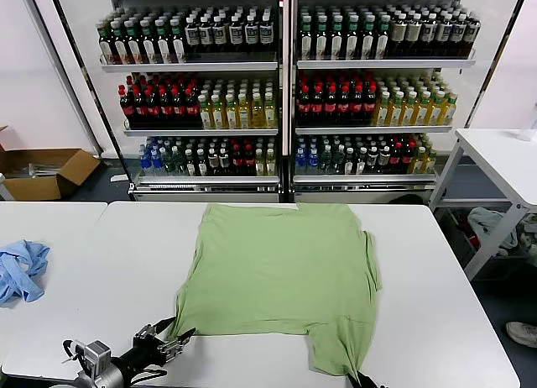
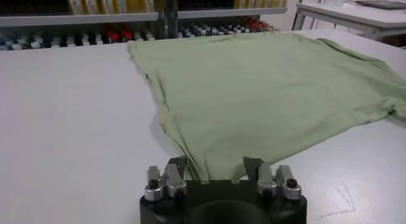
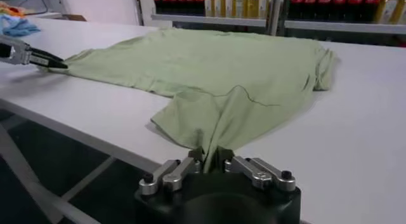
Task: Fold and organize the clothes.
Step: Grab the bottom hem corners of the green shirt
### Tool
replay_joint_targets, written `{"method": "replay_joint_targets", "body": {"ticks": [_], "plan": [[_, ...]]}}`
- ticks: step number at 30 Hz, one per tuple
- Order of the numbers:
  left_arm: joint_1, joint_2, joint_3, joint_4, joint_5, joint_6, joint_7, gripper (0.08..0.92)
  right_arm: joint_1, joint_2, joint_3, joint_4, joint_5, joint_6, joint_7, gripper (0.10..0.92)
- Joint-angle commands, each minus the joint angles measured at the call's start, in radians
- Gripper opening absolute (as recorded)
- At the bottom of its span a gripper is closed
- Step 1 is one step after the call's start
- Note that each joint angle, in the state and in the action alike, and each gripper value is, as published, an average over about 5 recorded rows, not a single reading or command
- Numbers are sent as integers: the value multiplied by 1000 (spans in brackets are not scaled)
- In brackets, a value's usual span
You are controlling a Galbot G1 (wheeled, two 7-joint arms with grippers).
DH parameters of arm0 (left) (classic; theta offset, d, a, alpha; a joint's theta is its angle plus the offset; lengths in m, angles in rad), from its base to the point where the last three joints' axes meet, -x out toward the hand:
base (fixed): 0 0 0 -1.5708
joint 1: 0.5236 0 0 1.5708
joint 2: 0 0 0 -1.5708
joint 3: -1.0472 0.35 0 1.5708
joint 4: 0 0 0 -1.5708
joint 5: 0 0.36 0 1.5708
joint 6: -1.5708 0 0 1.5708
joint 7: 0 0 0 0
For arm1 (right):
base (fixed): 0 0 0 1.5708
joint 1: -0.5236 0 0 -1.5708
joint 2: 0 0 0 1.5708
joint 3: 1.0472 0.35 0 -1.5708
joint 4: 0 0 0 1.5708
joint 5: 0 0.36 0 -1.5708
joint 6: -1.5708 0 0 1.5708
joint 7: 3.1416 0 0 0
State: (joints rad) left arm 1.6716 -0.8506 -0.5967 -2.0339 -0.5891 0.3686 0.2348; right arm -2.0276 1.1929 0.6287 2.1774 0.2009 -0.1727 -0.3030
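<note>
The light green shirt [image 1: 281, 275] lies spread flat, plain side up, on the white desk [image 1: 436, 304], reaching from the far edge toward the near edge. Its near right corner is drawn into a bunched tail that runs to the near edge of the desk.

The right end effector [image 3: 212, 160] is clenched on that tail, cloth gathered between its fingers. The left end effector [image 2: 216, 169] sits at the near left corner of the shirt with the hem lying between its parted fingers; it has not closed on the cloth.

Failure risks, as judged from this state:
- Uneven grip. If the arms lift before the left fingers close, only the right corner rises and the shirt skews or twists.
- Thin purchase. The left fingers cover only the hem edge; the fabric may slip out under tension.
- Drag. The bunched right corner may carry wrinkles into the fold.

A light blue cloth [image 1: 21, 270] lies well apart at the left edge of the neighbouring desk.
</note>
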Motion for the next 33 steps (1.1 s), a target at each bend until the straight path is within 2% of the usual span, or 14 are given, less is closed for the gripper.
{"method": "replay_joint_targets", "body": {"ticks": [1,5,14,18,22,33], "plan": [[8,-6,-1,-20,2,-7,2,541,-12,2,8,15,16,8,-4,115],[32,-16,-12,-53,6,-6,-4,402,-31,1,27,34,38,23,-12,109],[58,-26,-32,-89,21,-4,-29,146,-61,-7,46,52,58,46,-18,109],[47,-16,-48,-75,120,5,-52,88,-56,-3,42,51,58,47,-17,109],[51,-5,-50,-57,161,18,-68,129,-53,-5,44,53,59,46,-16,109],[39,-14,-15,-19,171,30,-63,443,-57,-6,57,54,60,44,-14,109]]}}
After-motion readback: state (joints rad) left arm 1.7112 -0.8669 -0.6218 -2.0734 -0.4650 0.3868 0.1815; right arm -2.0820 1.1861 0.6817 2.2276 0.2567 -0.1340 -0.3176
